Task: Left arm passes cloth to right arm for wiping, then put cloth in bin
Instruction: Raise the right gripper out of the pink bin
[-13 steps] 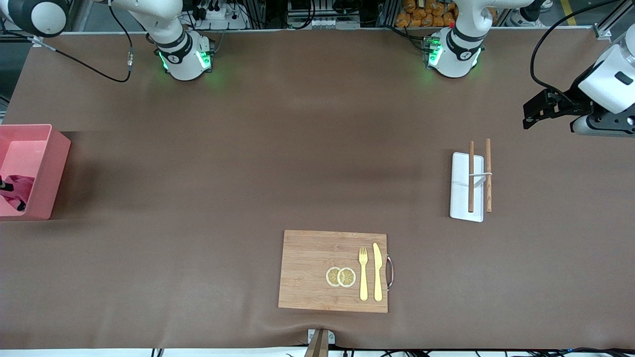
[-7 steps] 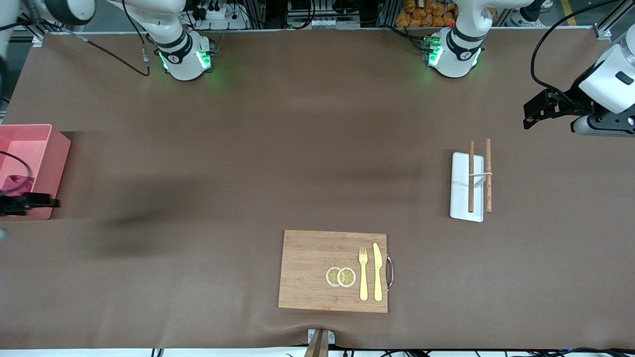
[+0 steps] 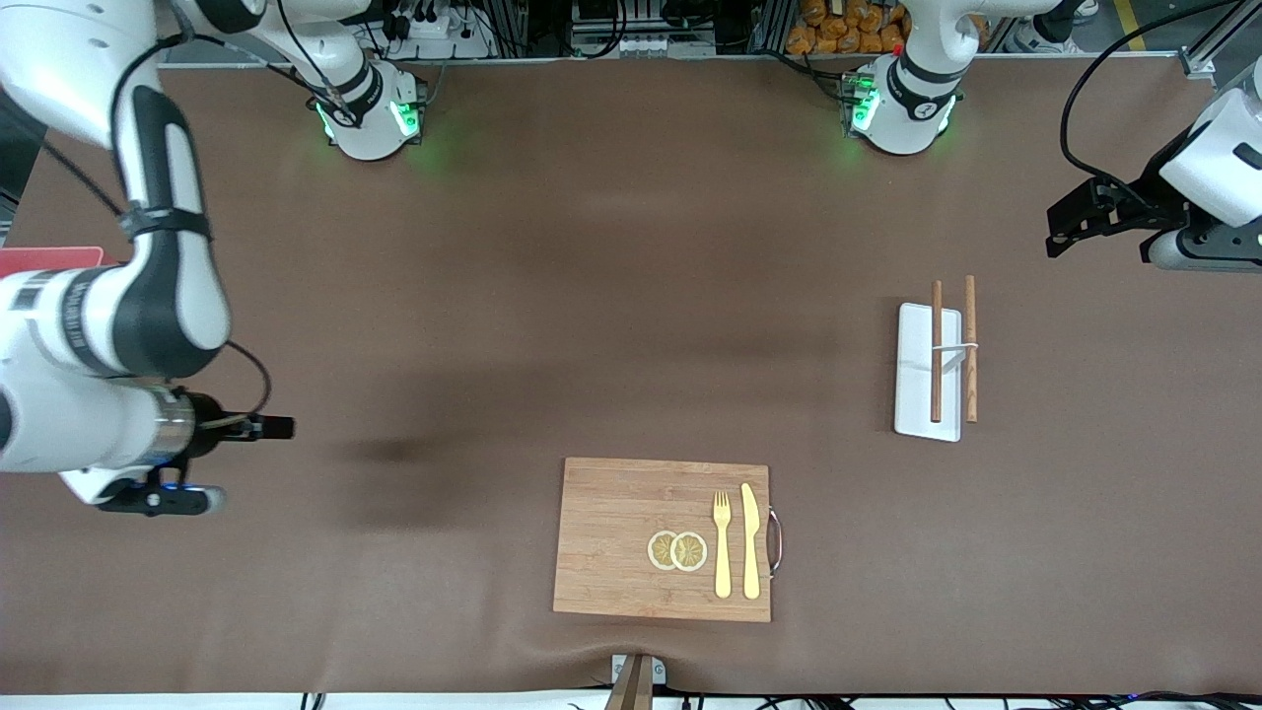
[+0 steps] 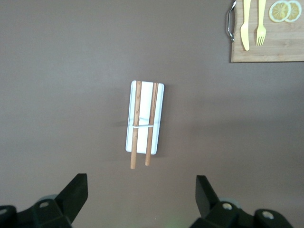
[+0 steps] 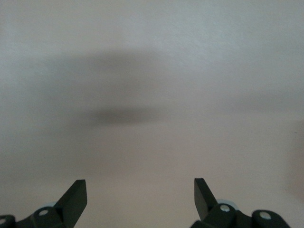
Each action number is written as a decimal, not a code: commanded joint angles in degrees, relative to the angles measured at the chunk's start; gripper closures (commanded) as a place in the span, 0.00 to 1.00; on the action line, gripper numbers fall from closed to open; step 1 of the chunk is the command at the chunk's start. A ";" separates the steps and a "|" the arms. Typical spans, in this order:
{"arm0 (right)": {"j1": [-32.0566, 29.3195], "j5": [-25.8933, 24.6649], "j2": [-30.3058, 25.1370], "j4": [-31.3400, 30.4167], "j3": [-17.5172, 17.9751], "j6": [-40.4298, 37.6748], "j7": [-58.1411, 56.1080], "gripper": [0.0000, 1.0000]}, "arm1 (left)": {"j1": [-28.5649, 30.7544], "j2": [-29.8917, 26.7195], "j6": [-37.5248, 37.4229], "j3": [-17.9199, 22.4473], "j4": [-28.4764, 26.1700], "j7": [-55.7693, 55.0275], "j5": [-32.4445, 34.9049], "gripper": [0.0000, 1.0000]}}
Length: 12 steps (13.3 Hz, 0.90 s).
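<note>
Only a pink sliver of the bin [image 3: 49, 258] shows at the right arm's end of the table; the right arm covers the rest. The cloth is hidden in every view. My right gripper [image 3: 281, 427] is up over bare brown table, between the bin and the cutting board. In the right wrist view it [image 5: 141, 194] is open and empty, with only table under it. My left gripper [image 3: 1055, 225] waits in the air at the left arm's end of the table. It [image 4: 141, 194] is open and empty.
A white tray [image 3: 912, 394] with two wooden sticks lies toward the left arm's end; it also shows in the left wrist view [image 4: 161, 99]. A wooden cutting board [image 3: 611, 537] with a fork, a knife and lemon slices lies near the front camera.
My right arm has swung away from the bin and out over the table, empty; it now covers the bin. The cloth, seen in the bin earlier, is hidden. The left arm barely moved.
</note>
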 commanded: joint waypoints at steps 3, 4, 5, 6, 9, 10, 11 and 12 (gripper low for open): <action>-0.70 -0.59 -20.49 -24.32 -0.64 10.67 0.93 0.00 | 0.08 -0.49 -1.99 -0.37 0.47 -4.45 1.01 0.00; -0.70 -0.94 -22.34 -23.90 -0.73 7.18 1.02 0.00 | 0.08 -0.49 -1.99 -0.28 0.30 -4.81 0.92 0.00; -0.70 -1.20 -24.71 -23.80 -0.81 5.75 1.02 0.00 | 0.17 -0.49 -1.99 -0.20 0.30 -4.82 0.92 0.00; -0.96 -1.20 -26.21 -23.80 -0.81 4.96 1.02 0.00 | 0.17 -0.49 -1.99 -0.20 0.30 -4.82 0.92 0.00; -2.98 -1.29 -27.11 -20.39 -1.08 3.81 0.76 0.00 | 0.08 -0.84 -1.99 -0.37 0.30 -4.29 1.01 0.00; -3.24 -1.21 -27.46 -19.51 -0.99 2.76 0.33 0.00 | 0.08 -0.84 -1.99 -0.37 0.30 -4.12 1.01 0.00; -2.99 -1.29 -27.63 -19.41 -0.99 1.45 0.84 0.00 | 0.08 -0.75 -1.99 -0.37 0.30 -4.11 1.01 0.00; -2.72 -1.29 -27.72 -19.06 -0.82 1.17 0.85 0.00 | 0.08 -0.75 -1.99 -0.37 0.39 -4.11 1.01 0.00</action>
